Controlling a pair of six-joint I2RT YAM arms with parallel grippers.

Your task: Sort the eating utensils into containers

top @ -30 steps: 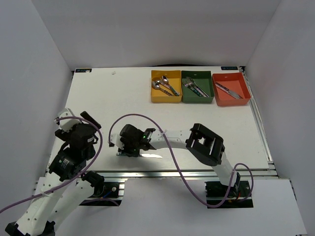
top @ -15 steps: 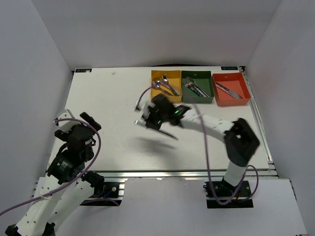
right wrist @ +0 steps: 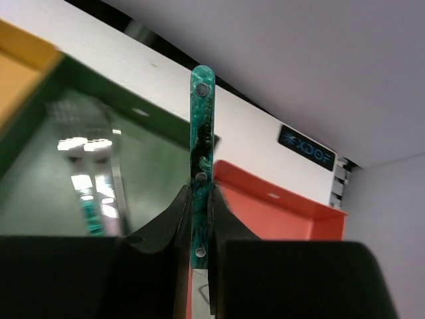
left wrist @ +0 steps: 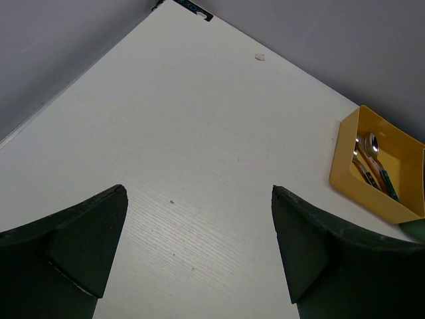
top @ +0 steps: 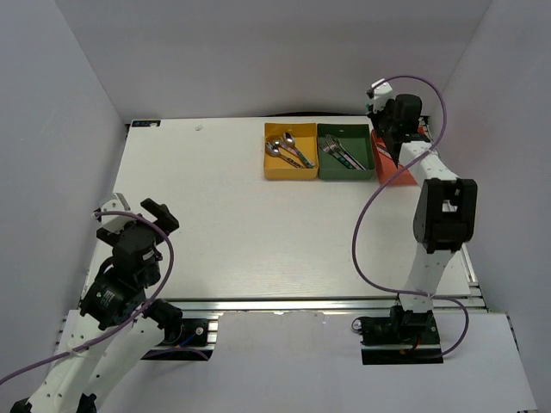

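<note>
Currently the right end effector (top: 392, 120) is up at the far right corner of the surface (top: 241, 224), over the edge between the green bin (top: 345, 175) and the red bin (top: 385, 172). Its jaws are pinching a teal-handled utensil (right wrist: 201, 133) near the middle of the handle. In the right wrist view the handle sticks straight up past the fingertips, with three rivets showing. The working end is hidden, so I cannot tell if it is a knife, fork or spoon. The utensil is held in the air and is not in any bin. The arm covers most of the red bin in the top view.

The yellow bin (top: 289, 175) holds the spoons (top: 288, 148). The green bin holds the forks (top: 340, 153), which are blurred in the right wrist view. All three bins sit in a row at the far edge, touching or just beside each other.

The left end effector (top: 138, 219) is at the near left, fingers spread wide and holding nothing, above bare surface and well apart from the bins.
</note>
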